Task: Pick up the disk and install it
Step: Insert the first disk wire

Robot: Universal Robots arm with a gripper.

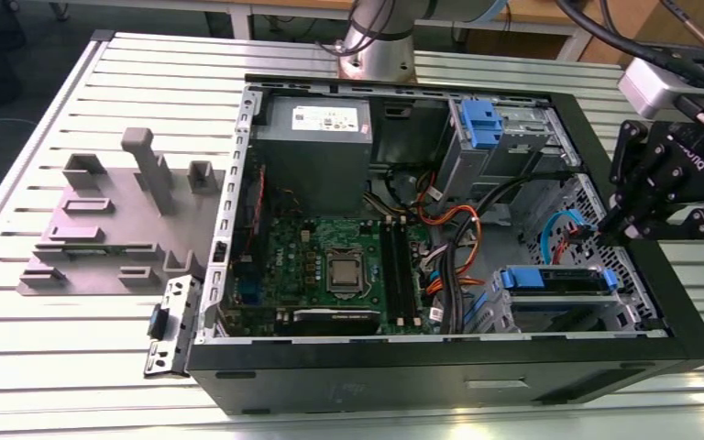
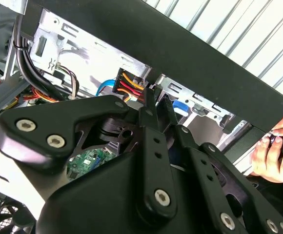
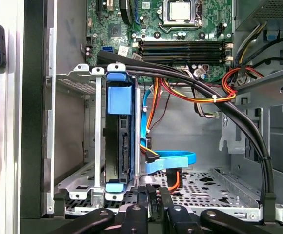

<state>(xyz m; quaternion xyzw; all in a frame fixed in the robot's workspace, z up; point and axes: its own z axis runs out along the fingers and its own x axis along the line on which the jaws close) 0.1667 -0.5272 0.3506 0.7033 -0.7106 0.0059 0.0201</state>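
The disk (image 3: 119,146) sits in its blue caddy (image 3: 119,97) inside the drive cage (image 3: 75,78), and my jaws, slightly open on nothing, hang so near the blue cable (image 3: 173,160) and orange wire (image 3: 174,179) that I fear they could snag one.

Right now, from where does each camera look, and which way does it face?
Exterior view: high over the table, looking down into the open computer case; the arm and the gripper show.
First wrist view: behind the gripper, looking into the case at the disk in its bay and the motherboard.
Second wrist view: behind the gripper, facing the case's wall; a person's hand shows.
Shared: both wrist views show the gripper; exterior and first wrist views, the disk and motherboard.
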